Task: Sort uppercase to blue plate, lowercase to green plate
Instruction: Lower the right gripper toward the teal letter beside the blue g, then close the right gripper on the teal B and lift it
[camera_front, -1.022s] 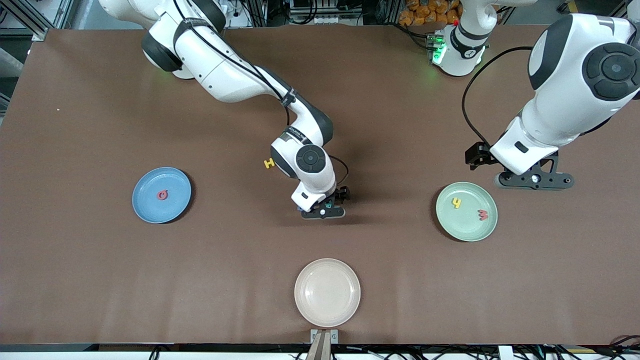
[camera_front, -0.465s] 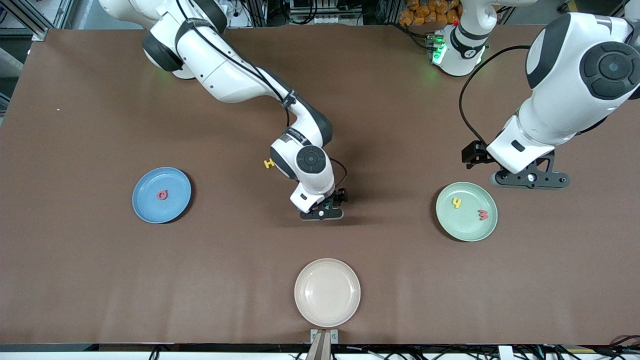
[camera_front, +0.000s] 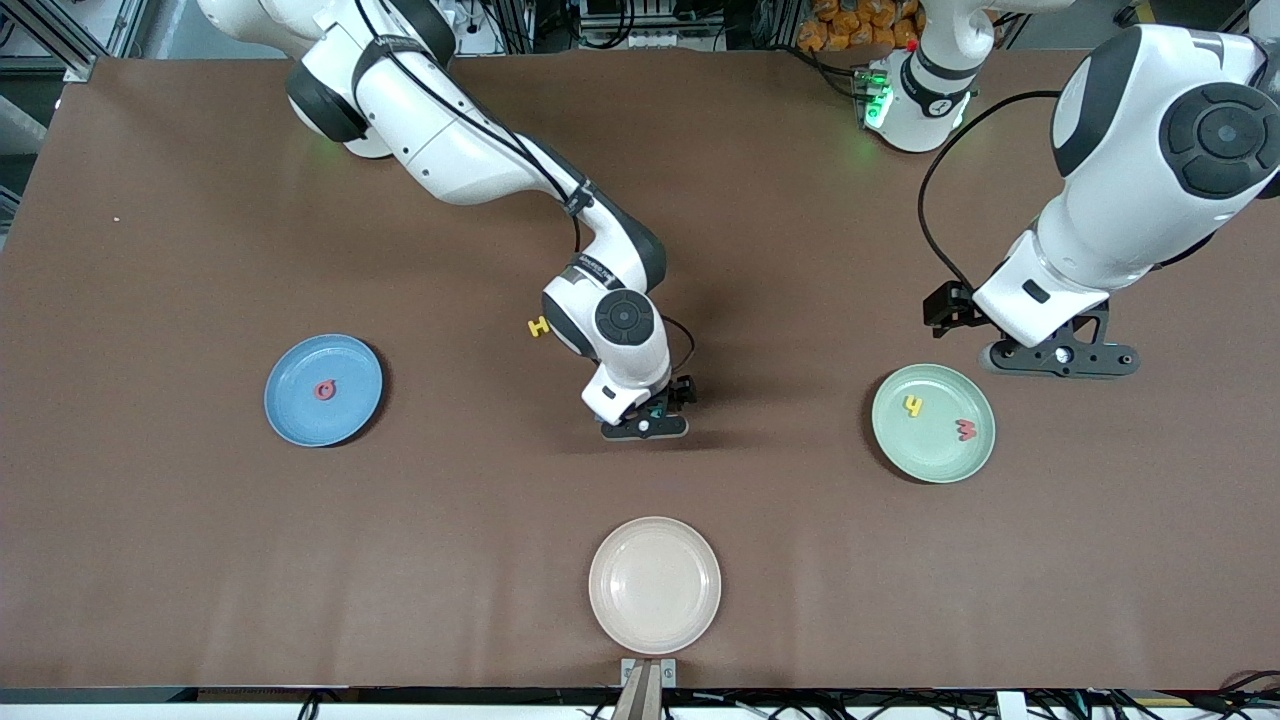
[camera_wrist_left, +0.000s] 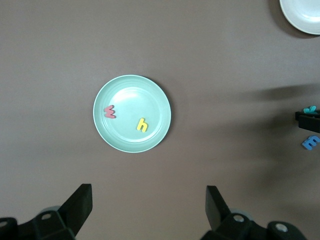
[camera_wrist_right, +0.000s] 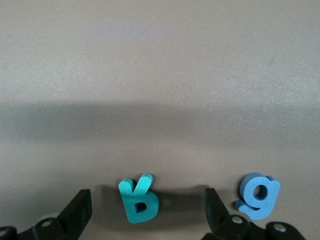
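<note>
Hovering low at mid-worktop, the right gripper (camera_wrist_right: 145, 212) is spread wide around the teal R (camera_wrist_right: 139, 201), nothing gripped. A blue g (camera_wrist_right: 257, 196) lies beside. The left gripper (camera_wrist_left: 147, 200), open and empty, waits above the green plate (camera_wrist_left: 159, 131). The blue M (camera_wrist_left: 311, 142) is cut off.

- right claw (camera_front: 646, 424) low over mid worktop (camera_front: 200, 520), fingers (camera_wrist_right: 77, 207) spread apart, nothing gripped
- left claw (camera_front: 1062, 358) raised, fingers (camera_wrist_left: 80, 202) apart, arm waiting
</note>
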